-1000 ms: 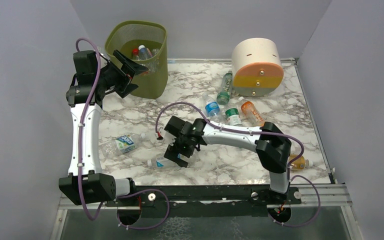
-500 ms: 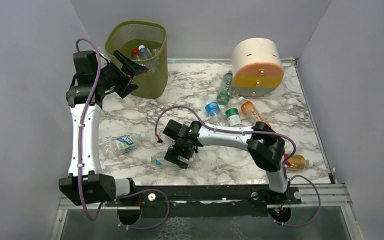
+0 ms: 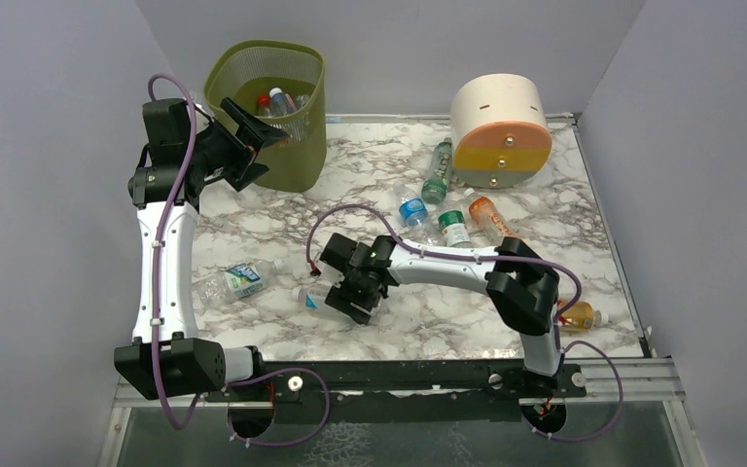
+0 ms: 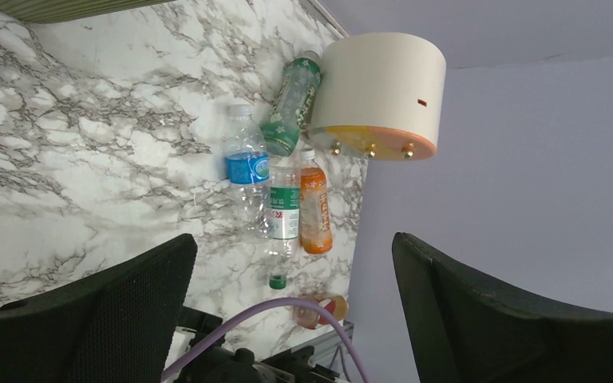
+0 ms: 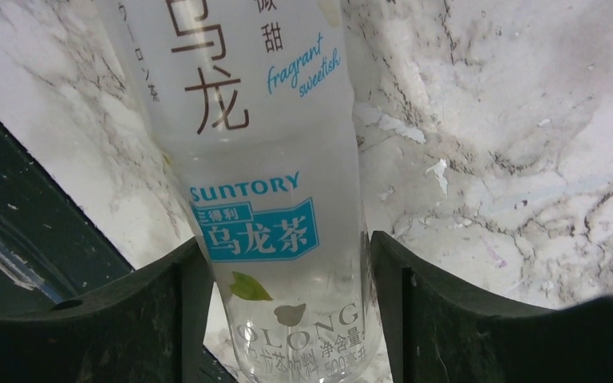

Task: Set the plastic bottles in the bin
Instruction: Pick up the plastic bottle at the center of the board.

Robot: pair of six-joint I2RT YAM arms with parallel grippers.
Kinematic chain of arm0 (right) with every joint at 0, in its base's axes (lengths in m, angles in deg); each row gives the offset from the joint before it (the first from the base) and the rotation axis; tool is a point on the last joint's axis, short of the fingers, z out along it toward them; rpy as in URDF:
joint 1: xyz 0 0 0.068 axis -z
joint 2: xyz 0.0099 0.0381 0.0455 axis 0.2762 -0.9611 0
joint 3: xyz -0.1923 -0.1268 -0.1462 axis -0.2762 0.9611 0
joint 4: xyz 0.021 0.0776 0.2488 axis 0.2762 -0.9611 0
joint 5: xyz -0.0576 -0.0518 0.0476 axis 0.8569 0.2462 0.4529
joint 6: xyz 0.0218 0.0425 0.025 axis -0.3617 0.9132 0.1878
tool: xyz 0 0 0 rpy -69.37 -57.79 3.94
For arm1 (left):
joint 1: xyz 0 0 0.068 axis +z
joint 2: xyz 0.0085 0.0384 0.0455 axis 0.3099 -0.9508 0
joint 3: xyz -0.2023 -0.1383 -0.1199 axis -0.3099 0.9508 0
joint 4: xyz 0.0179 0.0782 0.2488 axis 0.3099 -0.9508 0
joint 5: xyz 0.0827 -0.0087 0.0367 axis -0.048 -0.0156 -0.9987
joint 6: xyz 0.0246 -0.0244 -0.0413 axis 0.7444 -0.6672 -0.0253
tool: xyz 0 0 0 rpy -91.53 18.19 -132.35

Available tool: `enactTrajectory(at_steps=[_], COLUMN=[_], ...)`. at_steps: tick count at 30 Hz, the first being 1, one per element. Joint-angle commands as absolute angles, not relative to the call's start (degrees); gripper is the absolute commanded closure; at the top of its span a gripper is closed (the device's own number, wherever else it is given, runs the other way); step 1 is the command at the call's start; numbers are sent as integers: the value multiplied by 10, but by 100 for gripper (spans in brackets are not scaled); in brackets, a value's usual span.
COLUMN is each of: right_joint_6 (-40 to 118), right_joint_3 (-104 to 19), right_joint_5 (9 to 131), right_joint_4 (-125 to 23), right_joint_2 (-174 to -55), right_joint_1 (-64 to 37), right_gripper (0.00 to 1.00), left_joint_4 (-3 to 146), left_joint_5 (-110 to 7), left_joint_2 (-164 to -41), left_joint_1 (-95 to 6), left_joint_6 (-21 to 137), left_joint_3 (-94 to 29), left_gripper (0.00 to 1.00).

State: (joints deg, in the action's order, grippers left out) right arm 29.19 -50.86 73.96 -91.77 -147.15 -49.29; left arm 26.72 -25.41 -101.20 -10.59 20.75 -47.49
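Marble-patterned tabletop [image 3: 253, 226] is being enclosed by plain grey walls. A clear tea bottle [image 5: 247, 120], lying on its side near the front middle of the tabletop, is being clasped by the right gripper [image 5: 286, 267], its fingers [image 5: 152, 311] being pressed against both sides of the label. The left gripper [image 3: 253, 154] is being held spread wide just beside the green bin [image 3: 297, 156], which is standing at the back left. Several bottles [image 3: 277, 101] are being contained inside the bin. Four more bottles are lying together near a cream drum [image 3: 501, 126], another beside the left arm, and another behind the right arm.
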Motion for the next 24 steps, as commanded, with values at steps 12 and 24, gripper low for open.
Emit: enactTrajectory(at_steps=[12,24], right_joint_6=[378,422], right_joint_3=[-554,-541], right_joint_5=[746,686], right_joint_4=[-989,-997], right_joint_2=[-1360,-1308], right_joint_1=[-500,-437], right_gripper=[40,42], left_joint_4=[281,312], left_joint_5=[-248,-233], left_joint_2=[-1022,-1032], left_joint_1=[-124,-129], left_joint_6=[202,170], left_joint_3=[-483,-498], left_gripper=[1,1])
